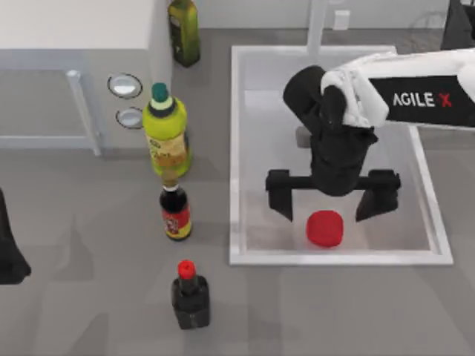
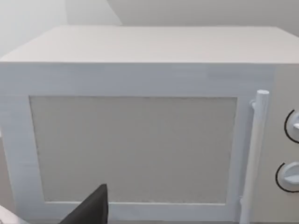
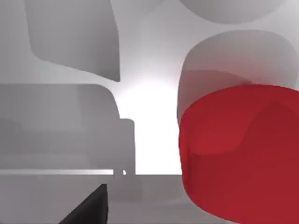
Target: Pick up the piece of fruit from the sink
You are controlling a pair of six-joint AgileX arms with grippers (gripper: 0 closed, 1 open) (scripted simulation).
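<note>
The piece of fruit (image 1: 325,228), a bright red rounded lump, rests on the pale bottom of the white sink (image 1: 237,148) near its front rim. My right gripper (image 1: 330,209) hangs open over the sink, its two black fingers spread wide on either side and just behind the fruit, not touching it. The right wrist view shows the fruit (image 3: 238,154) close and large on the sink floor. My left arm (image 1: 9,252) is parked at the table's left edge; its wrist camera faces the microwave.
A white microwave (image 1: 74,67) stands at the back left. Left of the sink stand a yellow-green bottle (image 1: 166,133), a dark sauce bottle (image 1: 176,211), a black red-capped bottle (image 1: 190,294) and an olive bottle (image 1: 183,31). The faucet post (image 1: 318,26) rises at the sink's far edge.
</note>
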